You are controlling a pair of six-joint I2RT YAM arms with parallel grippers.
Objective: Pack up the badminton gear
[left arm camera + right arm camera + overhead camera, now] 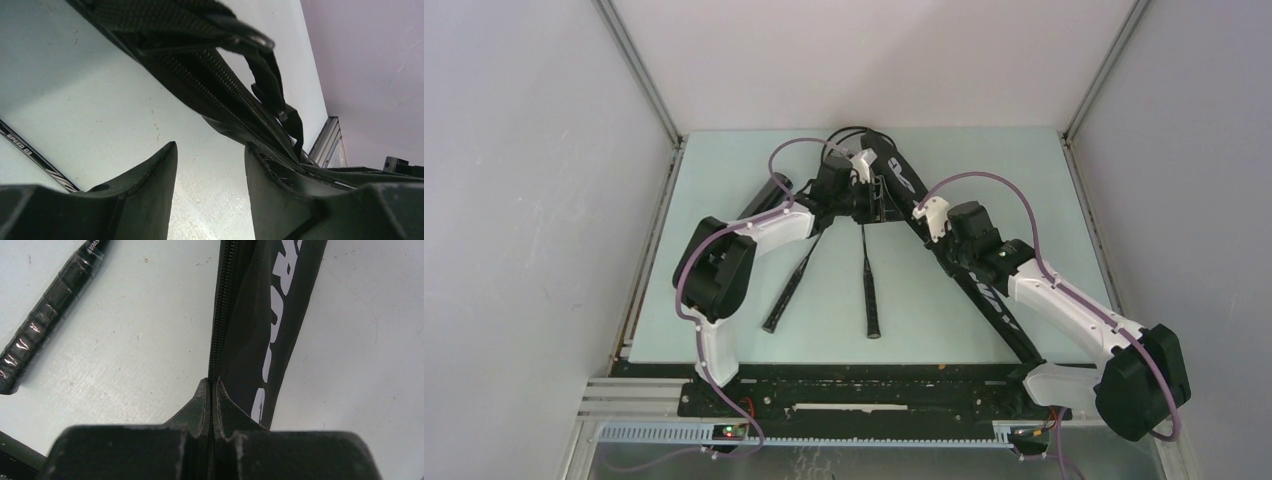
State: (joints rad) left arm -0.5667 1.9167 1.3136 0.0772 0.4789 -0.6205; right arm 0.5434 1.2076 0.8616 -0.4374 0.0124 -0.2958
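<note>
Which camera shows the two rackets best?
The top view. It shows the left racket and right racket lying on the table, though their heads are hidden. The right wrist view shows only one wrapped grip. The left wrist view shows only a piece of shaft.

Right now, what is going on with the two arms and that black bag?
Both arms are working at the black bag, which lies diagonally on the table. The right gripper is shut on the bag's zipper edge. The left gripper hangs open near the bag's strap and holds nothing. The two rackets lie on the table with their handles toward the arm bases. Their heads are hidden under the arms.
</note>
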